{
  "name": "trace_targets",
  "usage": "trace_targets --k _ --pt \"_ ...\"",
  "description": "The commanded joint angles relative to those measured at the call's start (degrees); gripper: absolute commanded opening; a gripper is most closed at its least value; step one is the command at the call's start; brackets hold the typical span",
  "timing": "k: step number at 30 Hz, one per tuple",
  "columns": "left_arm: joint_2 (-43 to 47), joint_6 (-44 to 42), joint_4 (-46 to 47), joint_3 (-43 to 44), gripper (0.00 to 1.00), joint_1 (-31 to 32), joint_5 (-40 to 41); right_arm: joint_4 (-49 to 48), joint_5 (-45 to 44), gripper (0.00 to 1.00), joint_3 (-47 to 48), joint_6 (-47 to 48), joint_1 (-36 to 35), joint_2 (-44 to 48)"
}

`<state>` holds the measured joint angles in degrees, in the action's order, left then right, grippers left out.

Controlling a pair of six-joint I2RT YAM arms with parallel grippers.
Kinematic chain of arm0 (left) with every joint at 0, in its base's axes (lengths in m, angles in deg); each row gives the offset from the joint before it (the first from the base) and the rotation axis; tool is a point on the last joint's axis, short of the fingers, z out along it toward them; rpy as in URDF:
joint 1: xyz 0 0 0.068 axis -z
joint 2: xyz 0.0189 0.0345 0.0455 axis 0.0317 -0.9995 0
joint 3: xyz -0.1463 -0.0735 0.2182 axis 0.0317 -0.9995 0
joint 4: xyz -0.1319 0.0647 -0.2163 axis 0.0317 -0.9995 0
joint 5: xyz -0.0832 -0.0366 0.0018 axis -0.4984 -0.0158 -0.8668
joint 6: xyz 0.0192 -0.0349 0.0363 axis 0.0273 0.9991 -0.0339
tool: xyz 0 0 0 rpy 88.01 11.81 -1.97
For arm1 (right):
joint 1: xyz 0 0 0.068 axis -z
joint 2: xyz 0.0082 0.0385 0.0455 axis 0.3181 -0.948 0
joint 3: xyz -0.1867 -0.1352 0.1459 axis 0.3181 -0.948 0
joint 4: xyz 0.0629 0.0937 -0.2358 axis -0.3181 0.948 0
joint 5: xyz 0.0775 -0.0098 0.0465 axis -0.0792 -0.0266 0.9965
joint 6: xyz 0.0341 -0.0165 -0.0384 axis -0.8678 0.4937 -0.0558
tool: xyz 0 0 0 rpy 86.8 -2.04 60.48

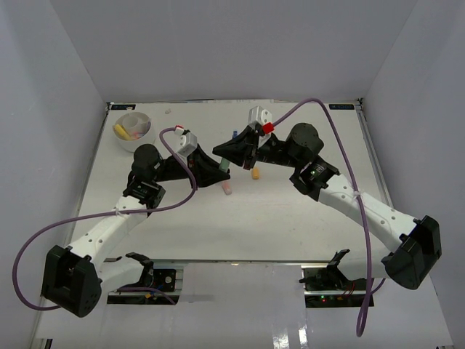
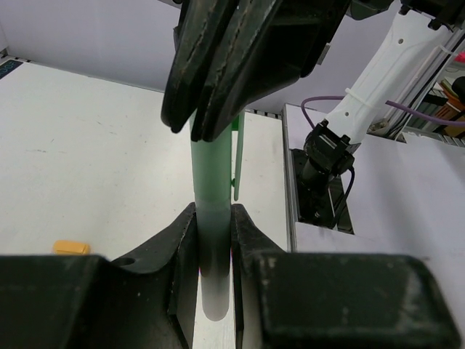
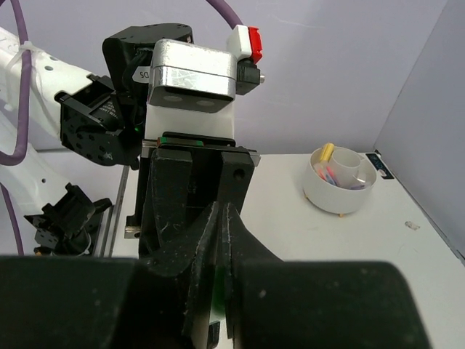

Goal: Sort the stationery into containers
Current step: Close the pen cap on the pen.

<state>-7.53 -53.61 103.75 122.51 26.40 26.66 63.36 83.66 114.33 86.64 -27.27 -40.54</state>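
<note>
Evidently a hand-over: the green pen (image 2: 211,189) hangs above mid-table, and its long axis seems to run up and down between the arms. The left gripper (image 2: 212,240) pinches one end and the right gripper (image 3: 221,218) is empty near the other. Next, the left can carry it to the white tub (image 3: 338,200), far left.

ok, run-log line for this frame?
left end effector: shut on green pen | right end effector: nearly shut, empty | white tub: far left, partly filled | orange piece: loose on table
</note>
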Motion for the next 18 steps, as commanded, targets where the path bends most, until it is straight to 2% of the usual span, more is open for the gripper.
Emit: trace_targets --k 1,9,14,18 --pt "5.63 -1.12 8.37 1.99 0.00 -0.14 3.89 18.01 3.19 0.11 -1.70 -0.37 -1.99 -2.73" --pt "9.58 -3.85 -3.76 -5.83 0.00 -0.14 5.38 16.60 -2.60 0.43 2.96 0.50 -1.73 -1.15" --pt "11.43 -3.85 -9.64 -9.71 0.00 -0.14 11.52 16.69 -7.61 0.61 7.79 1.21 -0.15 1.30" --pt "12.48 -3.32 -12.73 -10.94 0.00 -0.14 17.94 17.13 -12.45 0.77 7.46 1.56 0.82 3.59"
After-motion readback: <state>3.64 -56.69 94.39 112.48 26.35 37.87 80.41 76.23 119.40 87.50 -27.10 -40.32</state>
